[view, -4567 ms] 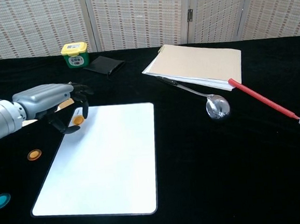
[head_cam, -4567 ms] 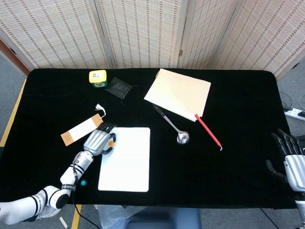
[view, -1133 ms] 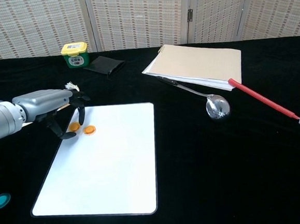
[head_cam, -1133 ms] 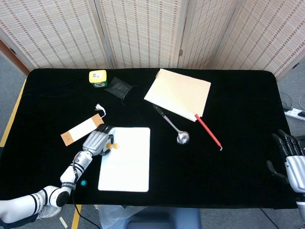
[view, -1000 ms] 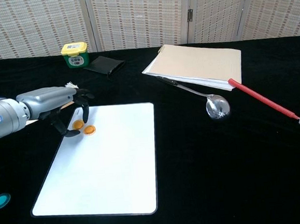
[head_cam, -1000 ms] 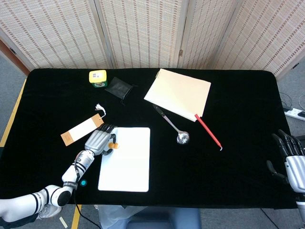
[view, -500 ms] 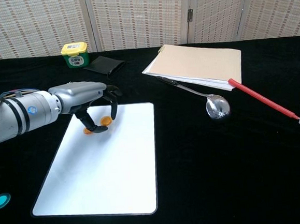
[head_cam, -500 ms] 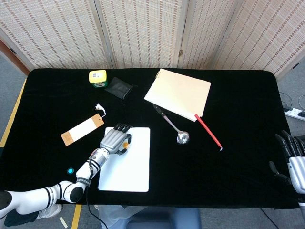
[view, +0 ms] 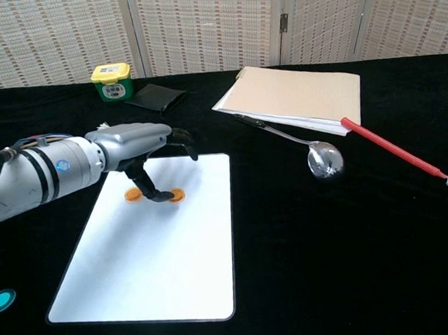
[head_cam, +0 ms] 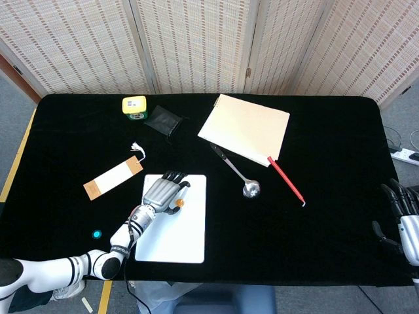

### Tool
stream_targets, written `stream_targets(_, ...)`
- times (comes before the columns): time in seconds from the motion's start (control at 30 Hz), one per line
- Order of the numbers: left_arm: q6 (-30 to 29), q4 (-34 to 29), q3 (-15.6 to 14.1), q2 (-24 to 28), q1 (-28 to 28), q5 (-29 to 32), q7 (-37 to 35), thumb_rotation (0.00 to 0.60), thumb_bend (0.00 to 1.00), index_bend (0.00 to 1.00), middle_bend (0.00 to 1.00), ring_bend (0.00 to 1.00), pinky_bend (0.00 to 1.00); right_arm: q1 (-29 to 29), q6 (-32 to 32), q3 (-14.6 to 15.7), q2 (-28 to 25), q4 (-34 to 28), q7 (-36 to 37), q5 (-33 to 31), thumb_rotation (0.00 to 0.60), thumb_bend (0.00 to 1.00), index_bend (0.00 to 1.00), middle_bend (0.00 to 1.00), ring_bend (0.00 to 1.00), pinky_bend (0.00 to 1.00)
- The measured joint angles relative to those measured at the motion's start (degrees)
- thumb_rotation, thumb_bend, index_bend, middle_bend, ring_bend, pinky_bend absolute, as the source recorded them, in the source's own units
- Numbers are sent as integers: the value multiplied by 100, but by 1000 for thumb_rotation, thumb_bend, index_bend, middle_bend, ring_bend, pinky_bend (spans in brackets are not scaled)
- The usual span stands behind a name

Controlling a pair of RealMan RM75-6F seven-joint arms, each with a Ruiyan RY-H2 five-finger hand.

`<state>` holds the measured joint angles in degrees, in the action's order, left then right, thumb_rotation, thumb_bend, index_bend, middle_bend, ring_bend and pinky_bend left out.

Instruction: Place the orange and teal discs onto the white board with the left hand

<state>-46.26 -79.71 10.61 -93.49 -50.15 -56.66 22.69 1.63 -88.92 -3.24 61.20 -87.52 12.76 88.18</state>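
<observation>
Left hand [view: 147, 152] over round orange discs [view: 177, 194].

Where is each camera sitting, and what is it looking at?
Head view: high up, looking down at the whole black table; shows left robot hand and right robot hand.
Chest view: low, looking across the table; shows only the left robot hand.
Both share the white board, orange discs, spoon and notebook.

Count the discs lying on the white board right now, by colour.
Orange discs: 2
Teal discs: 0, the one in plain view lies off the board
Total on the white board: 2
</observation>
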Motion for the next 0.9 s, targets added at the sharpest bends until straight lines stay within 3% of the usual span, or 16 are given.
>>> stream_targets(0.2,-399,-262,-151,525,401,-414,-437,600,350,413,104,0,0,43,38,-6,16,-9,-27,41,600,443,28,23,0,0)
stream_targets(0.4,-946,-467,-526,1077,982,-1013,-899,600,351,444,104,0,0,125,111,-7,37,-53,-104,110,600,443,28,23,0,0)
stream_targets(0.67,-1530,-438,-1133,1393,1692,-1690,-1358,600,351,445,104,0,0,201,191,-8,33,-141,-222,149,600,443,27,23,0,0)
stream_targets(0.9,-1869,-288,-1409,1420,2209,-1901,-1602,600,352,442,104,0,0,249,229,-7,43,-173,-255,177,600,443,27,23,0,0)
